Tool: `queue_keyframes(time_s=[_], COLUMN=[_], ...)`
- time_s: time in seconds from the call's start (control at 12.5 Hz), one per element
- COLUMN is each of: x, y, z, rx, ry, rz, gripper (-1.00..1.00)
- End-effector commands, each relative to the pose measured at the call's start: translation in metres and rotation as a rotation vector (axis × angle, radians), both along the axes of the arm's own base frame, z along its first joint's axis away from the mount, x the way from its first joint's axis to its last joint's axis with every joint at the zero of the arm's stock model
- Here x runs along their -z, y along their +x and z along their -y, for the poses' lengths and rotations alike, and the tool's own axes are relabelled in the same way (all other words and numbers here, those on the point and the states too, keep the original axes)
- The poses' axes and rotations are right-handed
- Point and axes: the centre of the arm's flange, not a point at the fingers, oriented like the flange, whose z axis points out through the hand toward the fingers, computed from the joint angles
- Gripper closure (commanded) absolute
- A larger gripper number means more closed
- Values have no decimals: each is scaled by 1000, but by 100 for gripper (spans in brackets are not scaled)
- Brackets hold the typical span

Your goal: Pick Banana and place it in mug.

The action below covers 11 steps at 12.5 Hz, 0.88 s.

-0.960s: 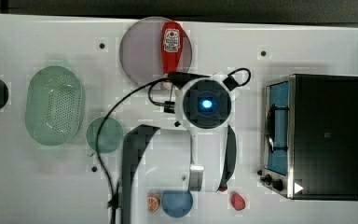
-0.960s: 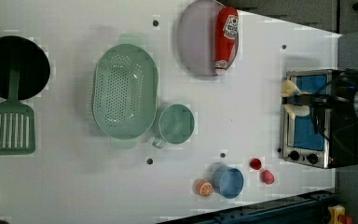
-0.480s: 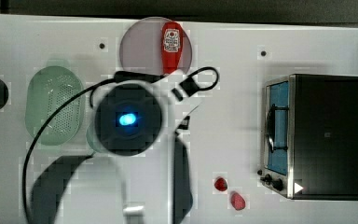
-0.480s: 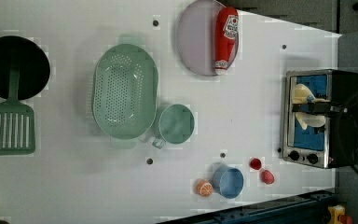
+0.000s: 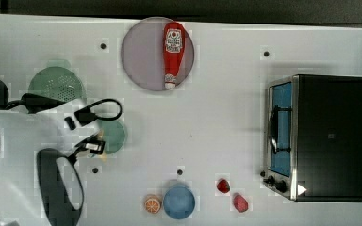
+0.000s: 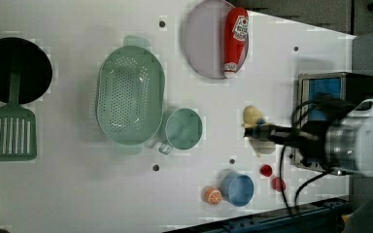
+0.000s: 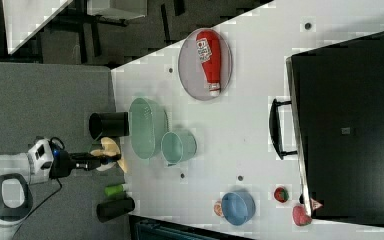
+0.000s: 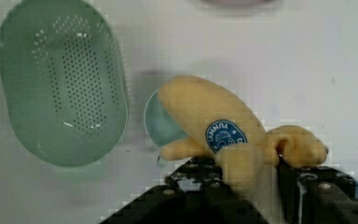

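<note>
A: Swung away from the toaster oven [image 6: 337,92] side since the earlier frame, over toward the mug [image 8: 158,123]. Claw [image 8: 249,173] clamped on the banana [image 8: 212,116], peel strips poking out past the grip.

B: Clear of the desk?

A: Looks it. Held well up off the desk [image 6: 77,194], nothing touching underneath.

B: Where relative to the mug?

A: Wrist view: lying partly across the mug's mouth, one end over the rim. Left view: drawn off to the left view's right of the mug, probably just height throwing it sideways. Top view: claw right at the mug's edge. So close, not centred.

B: Step?

A: Carry leg, near the end by my read. Pick done, place not done.

B: Next move?

A: Needs a small sideways trim to get the bulk over the mouth, then a straight drop, then release low. Worth tipping one end down first, since the strips look apt to catch on the rim.

B: Hazards?

A: Colander [image 8: 60,84] just beside the mug. Easy to drop into the wrong green thing if released early.
</note>
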Motion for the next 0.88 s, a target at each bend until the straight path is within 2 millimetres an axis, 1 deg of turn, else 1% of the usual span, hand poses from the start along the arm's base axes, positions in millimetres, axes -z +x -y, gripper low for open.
queue_keyframes(time_s=[0.08, 0.24, 0.4, 0.56, 0.64, 0.72, 0.8, 0.88], x=[64, 100, 131, 153, 156, 162, 169, 168], y=[4, 7, 4, -1, 2, 1, -2, -1], z=[-5, -9, -7, -4, -4, -3, -3, -4], rx=[172, 169, 171, 173, 178, 178, 177, 177], ry=[-6, 32, 46, 38, 54, 55, 55, 61], rz=[-60, -29, -33, -63, -43, -46, -51, -42], gripper=[30, 30, 30, 30, 30, 29, -1, -22])
